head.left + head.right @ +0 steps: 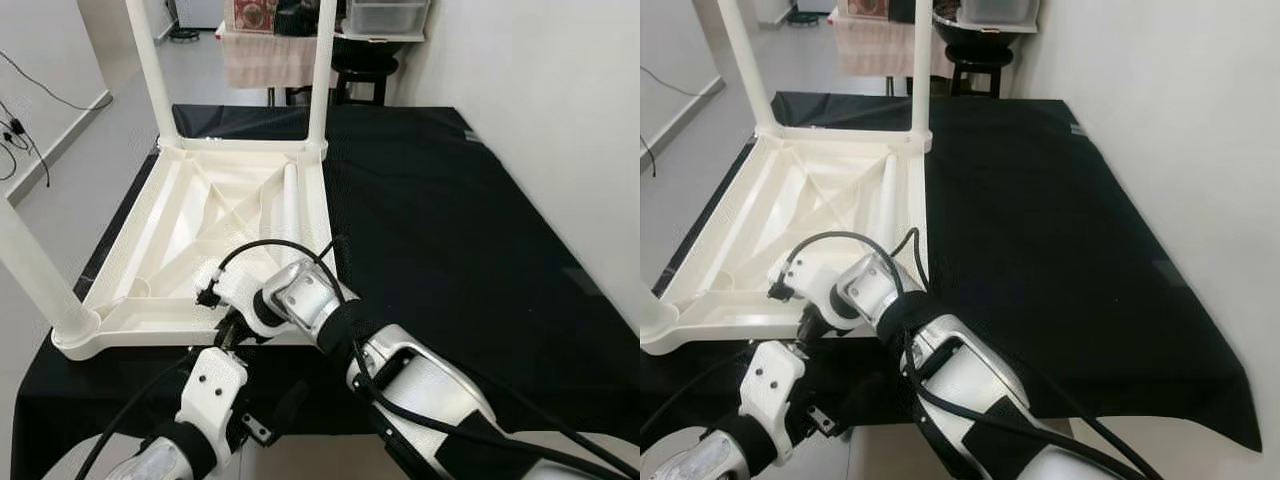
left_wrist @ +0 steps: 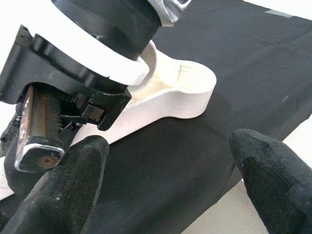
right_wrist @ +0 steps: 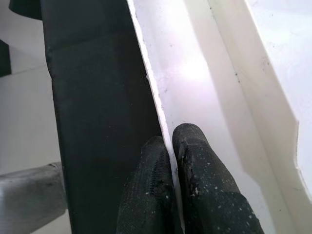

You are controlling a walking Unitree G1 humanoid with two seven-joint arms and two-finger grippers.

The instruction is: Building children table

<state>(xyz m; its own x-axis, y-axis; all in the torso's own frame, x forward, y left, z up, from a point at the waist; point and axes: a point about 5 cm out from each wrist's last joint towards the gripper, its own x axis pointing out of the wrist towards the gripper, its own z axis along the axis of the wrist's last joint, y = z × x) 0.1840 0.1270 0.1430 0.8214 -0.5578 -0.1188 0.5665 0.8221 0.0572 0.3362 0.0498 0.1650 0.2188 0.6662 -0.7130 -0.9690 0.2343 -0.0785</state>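
A white children's tabletop (image 1: 180,225) lies upside down on a black cloth. Legs stand up from its far left (image 1: 150,70), far right (image 1: 322,70) and near left (image 1: 35,270) corners. A loose white leg (image 1: 290,200) lies inside the underside along the right rim. My right gripper (image 3: 173,141) is shut on the thin near rim (image 3: 161,92) of the tabletop, reaching in from the right. Below the front edge, my left gripper (image 2: 170,161) is open, its fingers (image 2: 68,180) wide apart. It faces the near right corner socket (image 2: 185,83), which holds no leg.
The black cloth (image 1: 450,230) covers the worktable to the right of the tabletop. A white wall (image 1: 560,100) runs along the right side. A stool (image 1: 360,62) and a shelf with boxes stand behind. Cables (image 1: 20,140) lie by the left wall.
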